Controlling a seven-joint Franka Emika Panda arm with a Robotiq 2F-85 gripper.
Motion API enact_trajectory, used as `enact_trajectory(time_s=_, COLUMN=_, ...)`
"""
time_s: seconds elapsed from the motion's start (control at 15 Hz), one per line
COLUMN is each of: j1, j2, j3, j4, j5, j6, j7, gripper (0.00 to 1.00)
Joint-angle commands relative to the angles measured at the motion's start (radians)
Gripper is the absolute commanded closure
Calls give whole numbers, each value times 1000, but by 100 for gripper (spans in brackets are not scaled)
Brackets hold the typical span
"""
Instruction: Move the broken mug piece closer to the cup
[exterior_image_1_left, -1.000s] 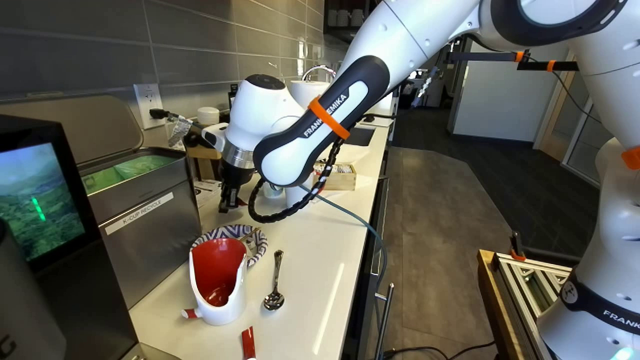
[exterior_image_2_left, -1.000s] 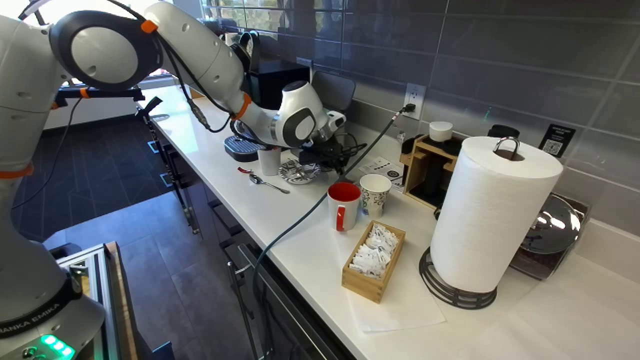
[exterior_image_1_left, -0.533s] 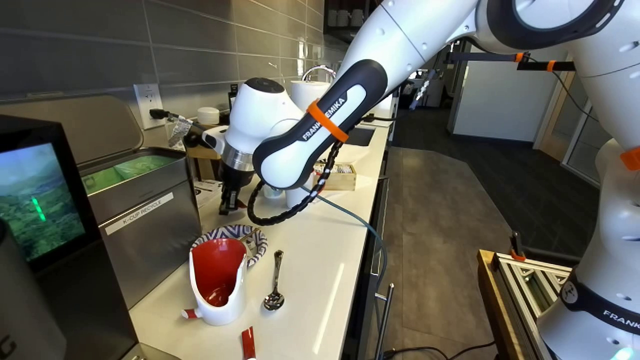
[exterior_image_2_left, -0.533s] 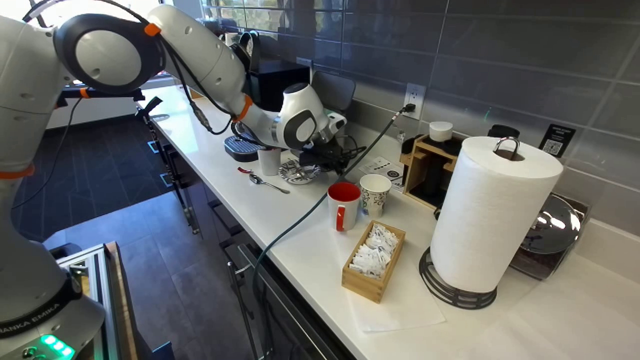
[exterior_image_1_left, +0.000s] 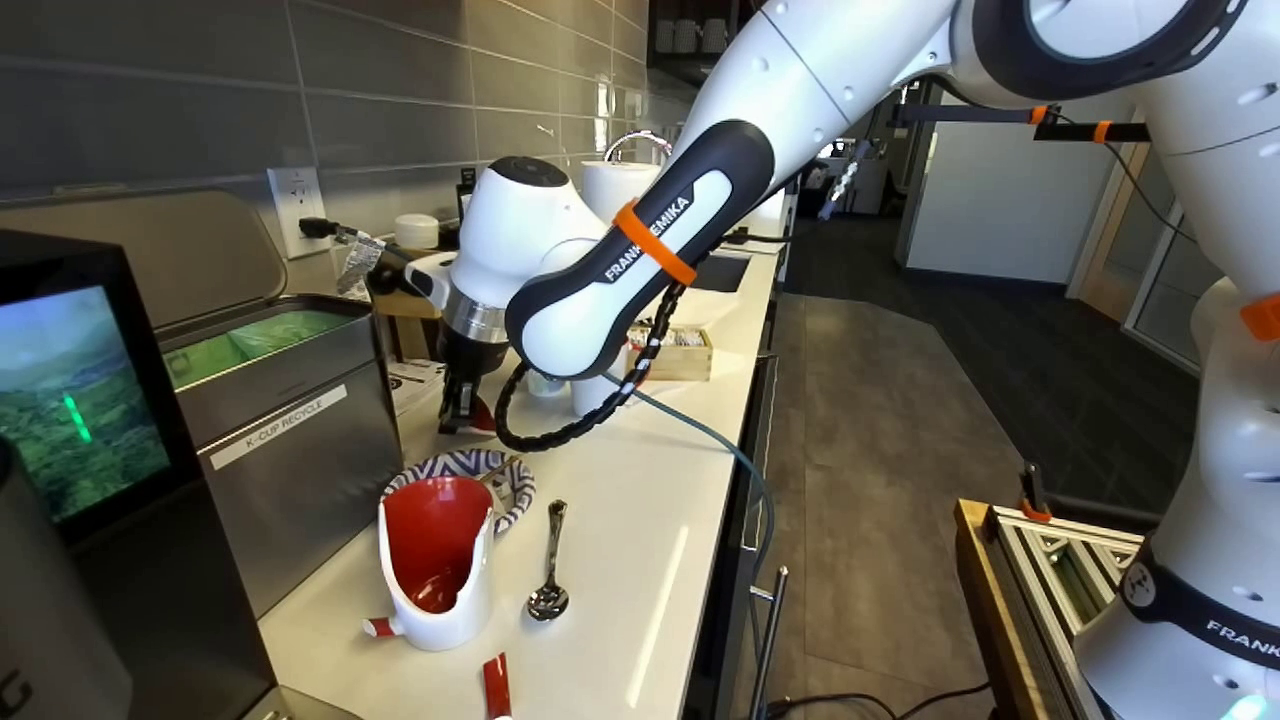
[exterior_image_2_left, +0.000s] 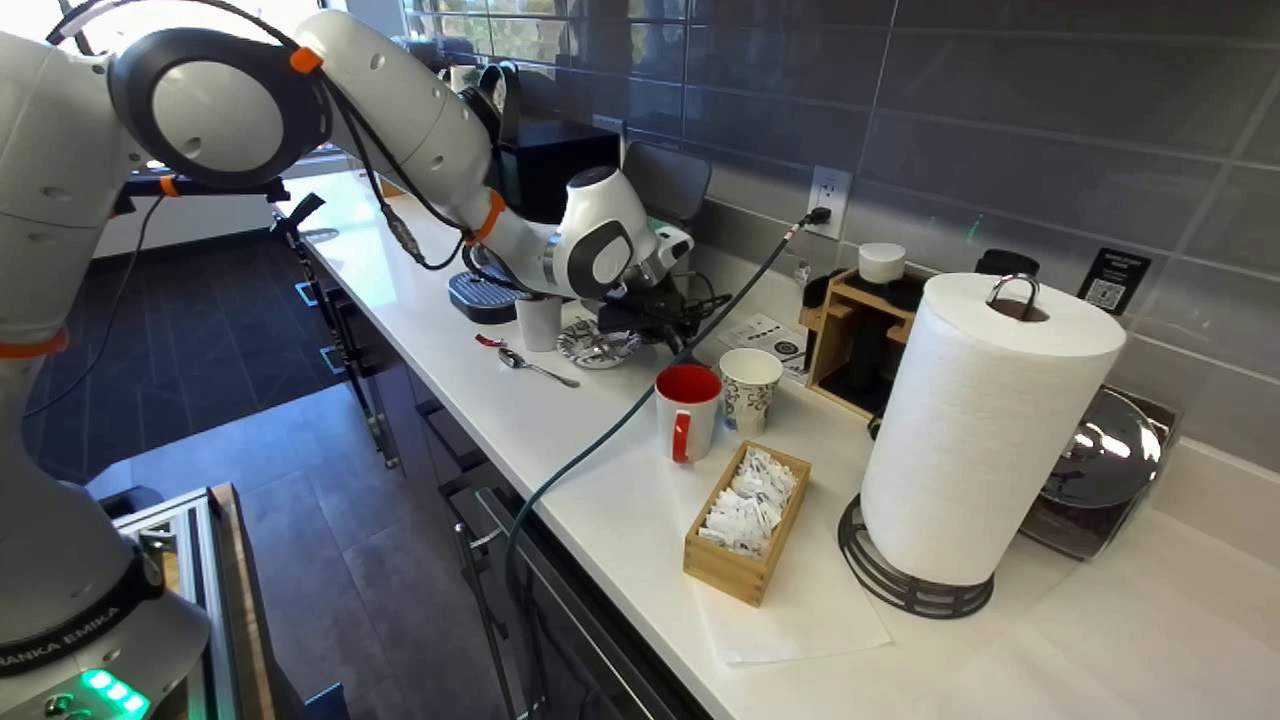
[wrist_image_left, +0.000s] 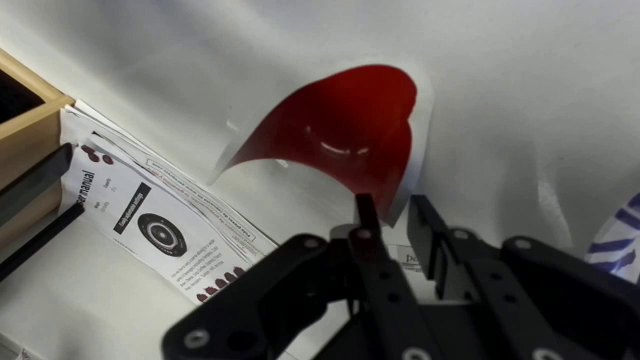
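Observation:
The broken mug piece (wrist_image_left: 345, 130) is a curved shard, glossy red inside with a white edge, lying on the counter in the wrist view. In an exterior view a little of its red (exterior_image_1_left: 483, 417) shows beside the fingers. My gripper (wrist_image_left: 391, 200) is open; its fingers straddle the shard's narrow near end, with a gap at the right finger. It also shows low over the counter in an exterior view (exterior_image_1_left: 458, 428). The patterned paper cup (exterior_image_2_left: 750, 390) stands upright beside a whole white mug with red inside (exterior_image_2_left: 688, 410). My fingertips are hidden in that exterior view.
A broken mug (exterior_image_1_left: 437, 560) stands by a patterned bowl (exterior_image_1_left: 515, 490) and a spoon (exterior_image_1_left: 550, 575). A steel bin (exterior_image_1_left: 300, 450) is close beside the gripper. A paper manual (wrist_image_left: 165, 220) and wooden stand (wrist_image_left: 30, 115) lie near. A packet box (exterior_image_2_left: 748, 520) and hose (exterior_image_2_left: 600, 440) are farther along.
My gripper has come down slightly. More of the red piece shows beside the fingers in an exterior view. The mugs, cup, spoon and bowl have not moved.

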Motion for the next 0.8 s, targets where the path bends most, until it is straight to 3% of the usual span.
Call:
enact_trajectory(time_s=0.0, j1=-7, j2=15, j3=10, j4=23, j5=-8, j6=-29, j7=20, gripper=76)
enact_trajectory(time_s=0.13, j1=-5, j2=14, j3=7, j4=22, j5=-11, j6=-29, j7=23, gripper=95)
enact_trajectory(time_s=0.27, j1=-6, j2=0, j3=11, j4=15, j5=-9, j6=-29, j7=21, gripper=100)
enact_trajectory(time_s=0.33, j1=-3, j2=-15, j3=9, j4=7, j5=-13, j6=-32, j7=20, gripper=89)
enact_trajectory(time_s=0.4, j1=-3, j2=-29, j3=13, j4=-1, j5=-13, j6=-34, j7=17, gripper=66)
enact_trajectory(time_s=0.53, j1=-16, j2=-76, j3=42, j4=-33, j5=0, j6=-42, j7=-6, gripper=64)
enact_trajectory(time_s=0.73, j1=-35, j2=-146, j3=86, j4=-74, j5=16, j6=-88, j7=-47, gripper=42)
